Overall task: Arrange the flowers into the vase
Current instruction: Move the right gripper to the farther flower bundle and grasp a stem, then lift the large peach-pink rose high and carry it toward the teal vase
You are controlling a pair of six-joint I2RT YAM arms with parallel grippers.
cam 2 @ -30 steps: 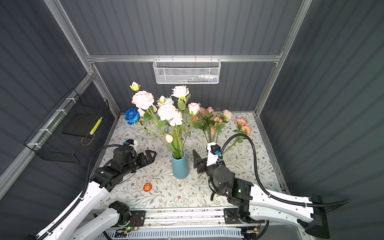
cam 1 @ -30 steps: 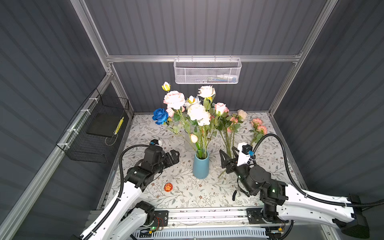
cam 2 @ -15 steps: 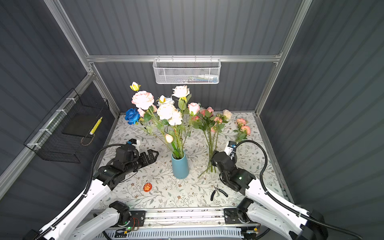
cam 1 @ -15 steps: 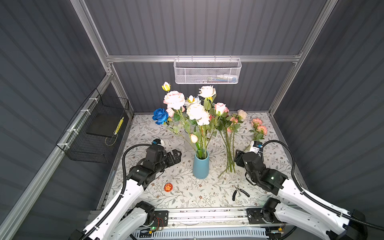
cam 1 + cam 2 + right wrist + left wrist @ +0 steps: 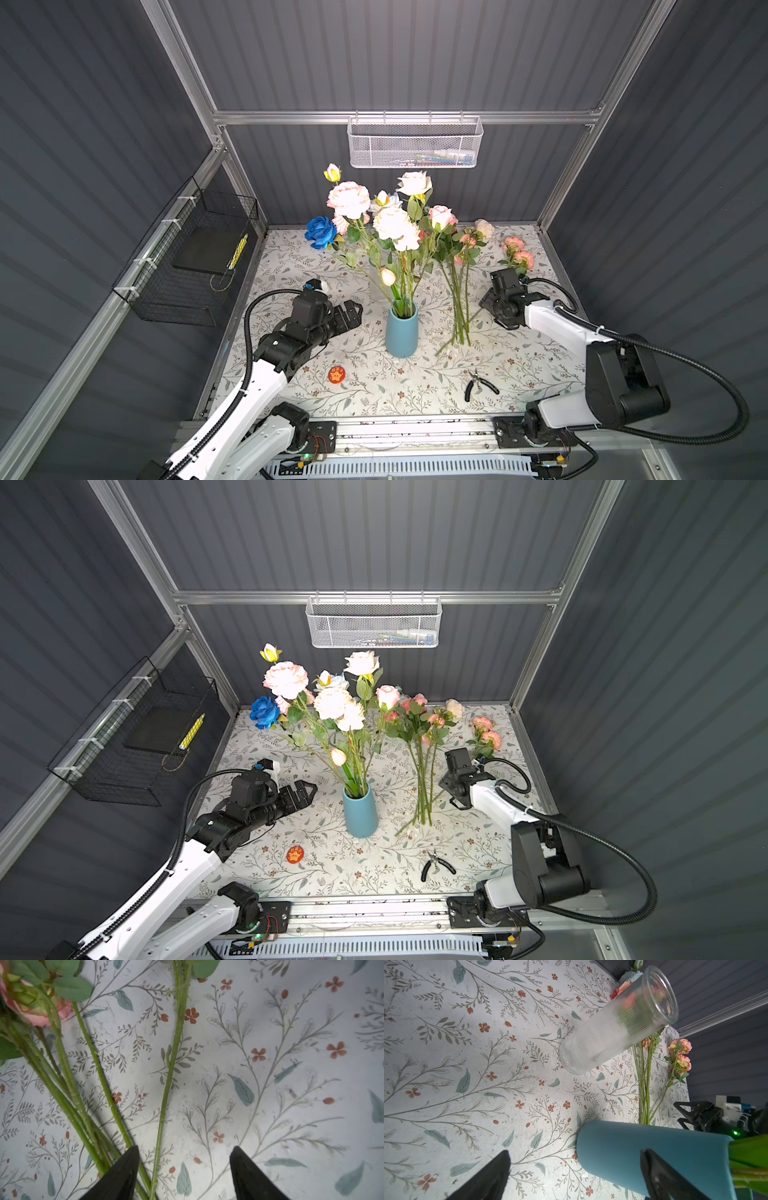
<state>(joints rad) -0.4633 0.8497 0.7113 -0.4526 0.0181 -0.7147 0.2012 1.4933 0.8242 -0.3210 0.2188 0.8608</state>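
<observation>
**A:** Entry one, the flowers?

**B:** Main flowers (image 5: 395,224): standing in the blue vase (image 5: 401,334) at mid-counter (image 5: 291,266). Pink, cream and white blooms, one deep blue. A loose bunch (image 5: 459,299) lies flat just right of the vase, blooms toward the back wall. One pink sprig (image 5: 515,257) lies apart, near the right edge.

**A:** Claws?

**B:** Left claw (image 5: 575,1151): released, jaws wide, held low just beside the blue vase with a gap between them. Right claw (image 5: 185,1147): jaws apart, low over the loose bunch, with one stem running between the fingertips. It may be brushing that stem, but the view doesn't settle it. It grasps nothing.

**A:** Sundries?

**B:** Ribbed glass vase (image 5: 612,1026), upright behind the blue one. Pliers (image 5: 478,384) and a round red badge (image 5: 336,375) lie on the front of the counter.
</observation>
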